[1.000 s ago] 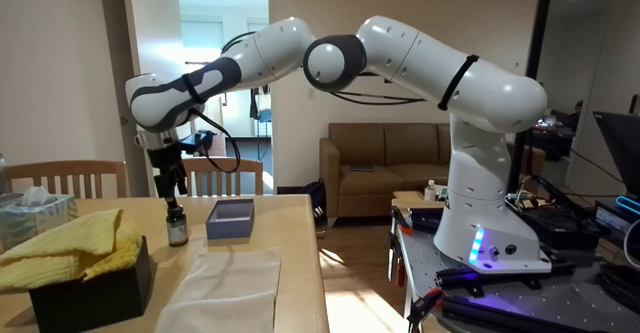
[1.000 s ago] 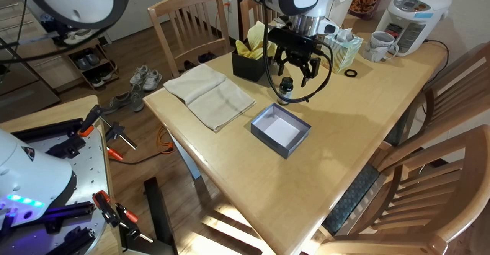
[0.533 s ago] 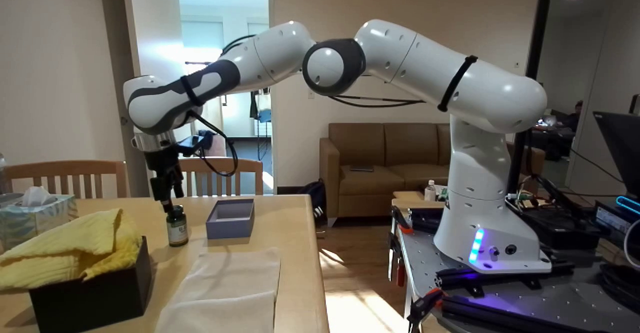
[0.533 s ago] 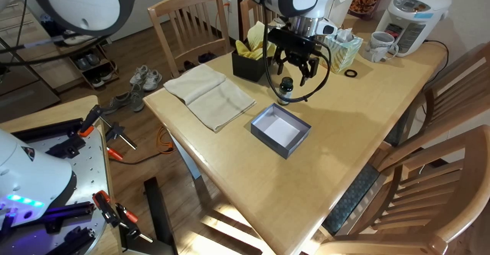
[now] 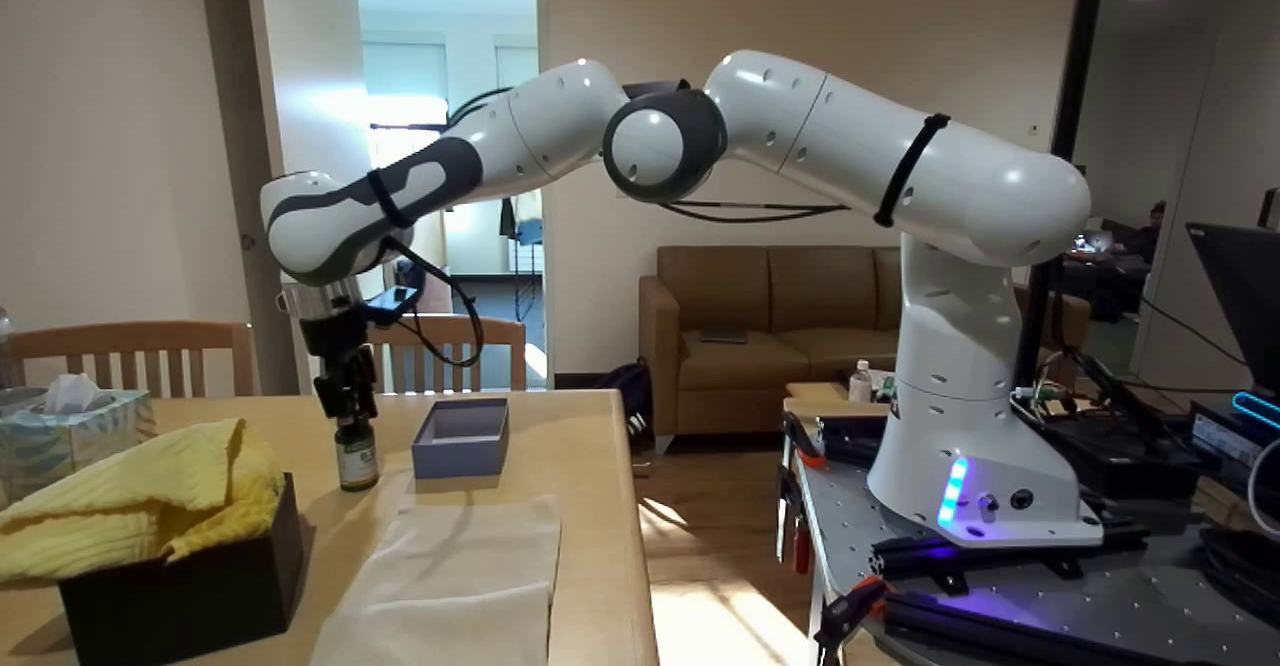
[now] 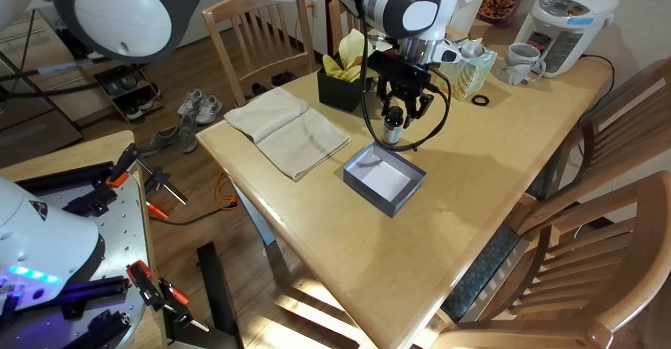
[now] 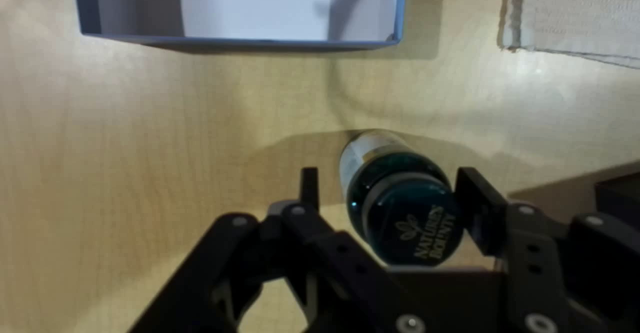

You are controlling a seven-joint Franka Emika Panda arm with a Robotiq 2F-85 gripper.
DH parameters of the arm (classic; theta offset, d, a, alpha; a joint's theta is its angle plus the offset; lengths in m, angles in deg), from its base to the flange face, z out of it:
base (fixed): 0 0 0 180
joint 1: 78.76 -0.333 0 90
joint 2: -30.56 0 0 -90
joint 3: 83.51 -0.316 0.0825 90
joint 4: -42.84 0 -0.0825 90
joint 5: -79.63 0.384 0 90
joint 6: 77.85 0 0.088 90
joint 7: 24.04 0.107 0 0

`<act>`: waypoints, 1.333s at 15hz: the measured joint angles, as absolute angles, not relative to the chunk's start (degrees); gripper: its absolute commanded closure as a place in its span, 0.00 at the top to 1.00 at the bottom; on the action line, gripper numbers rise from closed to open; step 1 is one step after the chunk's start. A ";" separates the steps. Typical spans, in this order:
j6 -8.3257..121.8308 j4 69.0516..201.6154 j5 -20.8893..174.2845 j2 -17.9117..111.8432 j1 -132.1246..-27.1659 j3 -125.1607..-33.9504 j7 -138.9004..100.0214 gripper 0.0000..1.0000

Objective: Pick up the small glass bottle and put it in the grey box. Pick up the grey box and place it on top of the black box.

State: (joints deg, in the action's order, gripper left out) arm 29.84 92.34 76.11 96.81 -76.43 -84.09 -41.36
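Observation:
The small glass bottle stands upright on the table, dark green with a dark cap and pale label; it also shows in an exterior view. In the wrist view the bottle is between the open fingers of my gripper. The right finger is at the cap's side, seemingly touching; a gap shows on the left. The gripper also shows low over the bottle in both exterior views. The open grey box stands beside the bottle. The black box holds the yellow cloth.
A folded beige cloth lies near the grey box. A tissue box, a black ring, a mug and a white water boiler stand farther along the table. Chairs surround the table.
My gripper has come down, so its fingers now straddle the bottle top. The bottle has shifted very slightly. The boxes have not moved.

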 measured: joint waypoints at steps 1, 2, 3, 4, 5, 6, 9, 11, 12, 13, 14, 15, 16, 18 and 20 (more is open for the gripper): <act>29.84 92.31 76.24 97.01 -76.34 -84.20 -41.36 0.33; 29.84 92.27 76.37 97.21 -76.28 -84.30 -41.36 0.29; 29.82 91.99 76.46 97.32 -76.24 -84.34 -41.36 0.29; 29.82 91.77 76.62 97.47 -76.21 -84.41 -41.36 0.29; 29.82 91.55 76.70 97.59 -76.18 -84.46 -41.36 0.29; 29.82 91.32 76.75 97.72 -76.18 -84.49 -41.36 0.29; 29.82 91.11 76.97 97.81 -76.18 -84.60 -41.36 0.29; 29.84 90.96 76.97 97.68 -76.12 -84.65 -41.39 0.29; 29.86 90.93 76.97 97.44 -76.02 -84.65 -41.43 0.29; 29.89 90.92 76.97 97.04 -75.85 -84.63 -41.44 0.29; 29.89 90.93 76.96 96.49 -75.66 -84.53 -41.44 0.29; 29.89 90.93 76.95 95.85 -75.43 -84.39 -41.48 0.29; 29.89 91.00 76.94 95.10 -75.18 -84.25 -41.51 0.29; 29.82 91.44 76.92 93.47 -74.77 -83.79 -41.52 0.29; 29.81 92.88 76.91 91.61 -74.34 -83.52 -41.53 0.29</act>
State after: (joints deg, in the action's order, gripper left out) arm 29.81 92.88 76.91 91.61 -74.34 -83.52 -41.53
